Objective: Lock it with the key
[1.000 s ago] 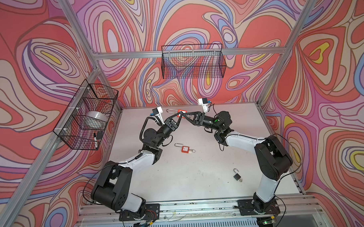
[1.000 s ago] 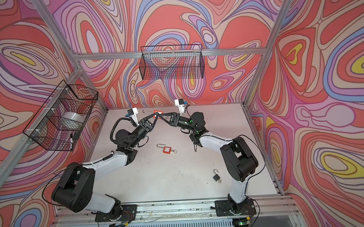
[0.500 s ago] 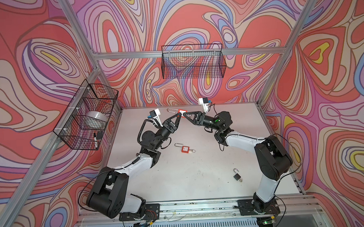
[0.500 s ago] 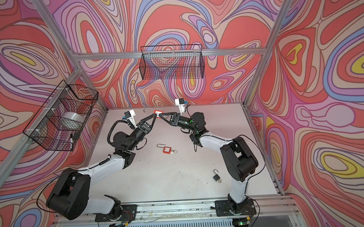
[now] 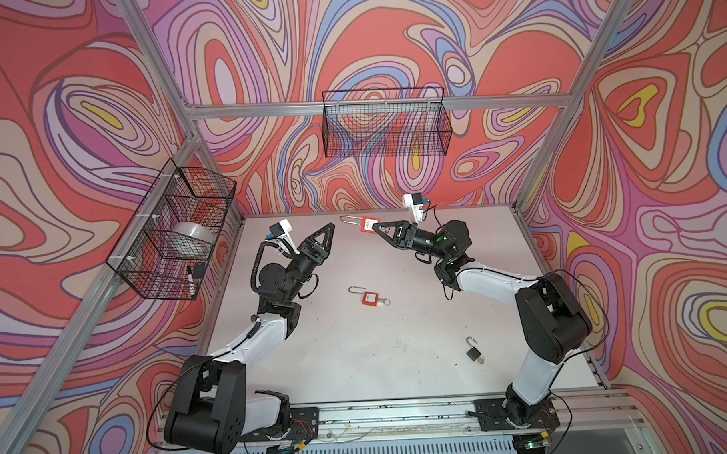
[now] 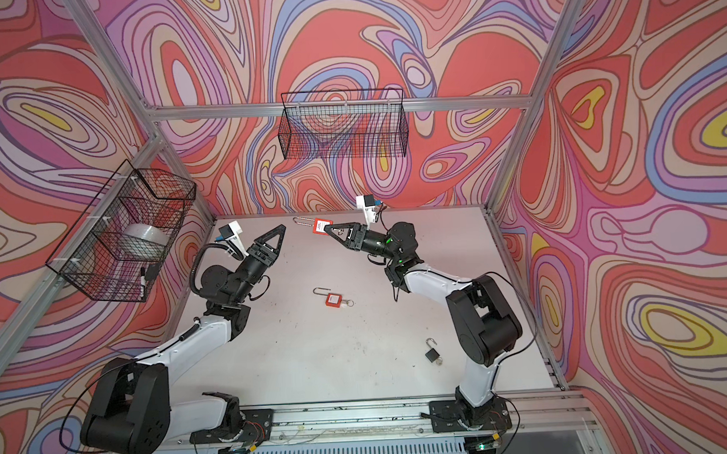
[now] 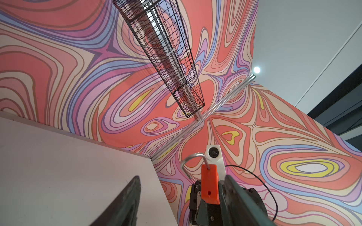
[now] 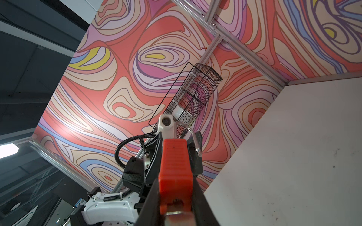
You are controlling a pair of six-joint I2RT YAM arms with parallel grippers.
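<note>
1. In both top views, the red padlock (image 5: 369,225) was gripped by the right claw (image 5: 374,227) above the far bench (image 5: 358,353); the left claw (image 5: 331,227) was spread, empty.
2. Left wrist: the red padlock (image 7: 209,184) was seen beyond the open left claw.
3. Right wrist: the red padlock (image 8: 175,162) was clamped tight.

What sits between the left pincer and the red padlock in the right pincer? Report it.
Nothing: open air over bare white tabletop separates the open left pincer from the red plastic padlock, steel shackle foremost; both top views show it.
</note>
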